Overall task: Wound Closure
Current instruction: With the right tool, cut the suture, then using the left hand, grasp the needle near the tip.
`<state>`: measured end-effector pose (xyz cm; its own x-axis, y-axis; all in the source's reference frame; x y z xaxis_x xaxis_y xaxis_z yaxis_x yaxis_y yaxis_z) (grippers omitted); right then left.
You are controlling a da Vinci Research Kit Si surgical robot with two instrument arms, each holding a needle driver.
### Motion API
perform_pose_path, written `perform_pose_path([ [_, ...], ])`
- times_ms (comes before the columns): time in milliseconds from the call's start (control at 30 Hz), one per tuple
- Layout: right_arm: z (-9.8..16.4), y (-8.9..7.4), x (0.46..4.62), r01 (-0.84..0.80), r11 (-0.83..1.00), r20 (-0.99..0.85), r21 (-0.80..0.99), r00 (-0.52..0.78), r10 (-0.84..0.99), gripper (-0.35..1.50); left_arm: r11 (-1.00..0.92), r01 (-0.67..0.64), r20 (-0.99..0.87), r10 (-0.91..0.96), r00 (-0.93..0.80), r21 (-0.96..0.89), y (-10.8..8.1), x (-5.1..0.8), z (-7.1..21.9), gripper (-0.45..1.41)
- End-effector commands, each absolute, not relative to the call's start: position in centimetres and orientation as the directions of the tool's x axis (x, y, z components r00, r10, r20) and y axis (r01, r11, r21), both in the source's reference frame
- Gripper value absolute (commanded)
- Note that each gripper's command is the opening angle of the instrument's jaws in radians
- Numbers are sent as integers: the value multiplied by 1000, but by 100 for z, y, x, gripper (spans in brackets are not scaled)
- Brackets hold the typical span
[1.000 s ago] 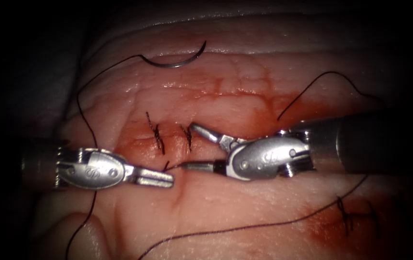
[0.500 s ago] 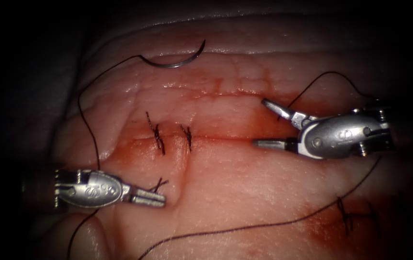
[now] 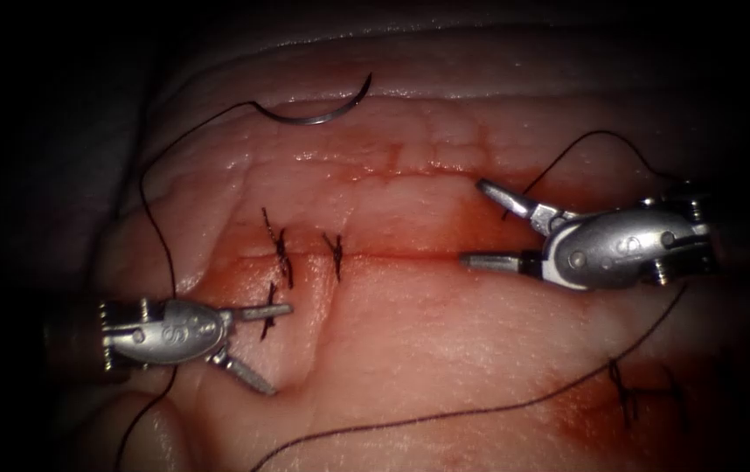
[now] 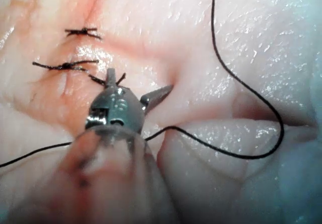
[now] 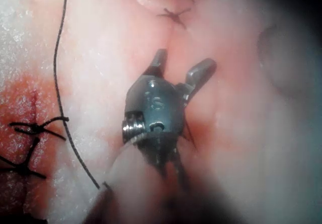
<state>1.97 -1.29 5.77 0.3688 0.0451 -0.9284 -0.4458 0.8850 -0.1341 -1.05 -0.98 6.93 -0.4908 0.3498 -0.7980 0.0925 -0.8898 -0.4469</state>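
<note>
Tissue [image 3: 445, 332]: pale pork belly with red fluid [image 3: 410, 240] along the horizontal cut [image 3: 392, 253]. Needle [image 3: 318, 109]: lying free on the far tissue, thread [image 3: 445, 415] trailing. Stitches [image 3: 283, 249]: two knotted across the cut. Left tool [image 3: 274, 345]: fingers spread, holding nothing, beside a cut thread end [image 3: 268, 319]. Right tool [image 3: 480, 223]: fingers spread, empty.

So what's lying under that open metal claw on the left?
Under the left claw lie the tissue and a short cut thread end by its upper jaw. It grips nothing. Tissue directly beneath the claw's body is covered.
</note>
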Motion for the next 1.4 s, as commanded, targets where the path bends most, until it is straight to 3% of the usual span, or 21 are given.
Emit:
perform_pose_path([
  [33,583,-132,203,-445,886,-929,-133,368,45,140,-889,107,-806,345,-481,-445,-101,-111,689,64],
  [133,583,-132,203,-445,885,-929,-133,368,45,140,-885,126,-815,346,-464,-448,-95,-108,672,51],
  [233,583,-132,203,-447,884,-928,-134,370,46,140,-885,125,-816,348,-461,-448,-88,-106,667,52],
  [367,584,-133,204,-447,884,-928,-136,371,45,140,-890,82,-809,364,-462,-448,-70,-101,662,81],
  [733,586,-135,206,-448,883,-927,-140,372,42,138,-889,40,-808,396,-437,-457,-49,-98,657,99],
  [833,586,-135,205,-444,885,-926,-138,376,43,138,-883,-19,-803,434,-409,-468,-27,-98,646,113],
  [933,585,-133,201,-437,889,-919,-137,391,51,138,-869,-127,-782,487,-389,-477,6,-98,636,101],
  [1033,583,-132,194,-415,899,-891,-142,449,66,136,-829,-288,-721,560,-409,-480,56,-105,631,99],
  [1067,583,-132,194,-415,899,-891,-142,449,66,136,-829,-288,-721,560,-409,-480,56,-105,631,99],
  [1133,580,-130,184,-367,925,-845,-99,522,117,133,-802,-363,-664,597,-451,-474,93,-126,648,86],
  [1400,578,-130,173,-355,931,-804,-87,576,144,124,-788,-381,-502,607,-616,-483,122,-160,691,76],
])
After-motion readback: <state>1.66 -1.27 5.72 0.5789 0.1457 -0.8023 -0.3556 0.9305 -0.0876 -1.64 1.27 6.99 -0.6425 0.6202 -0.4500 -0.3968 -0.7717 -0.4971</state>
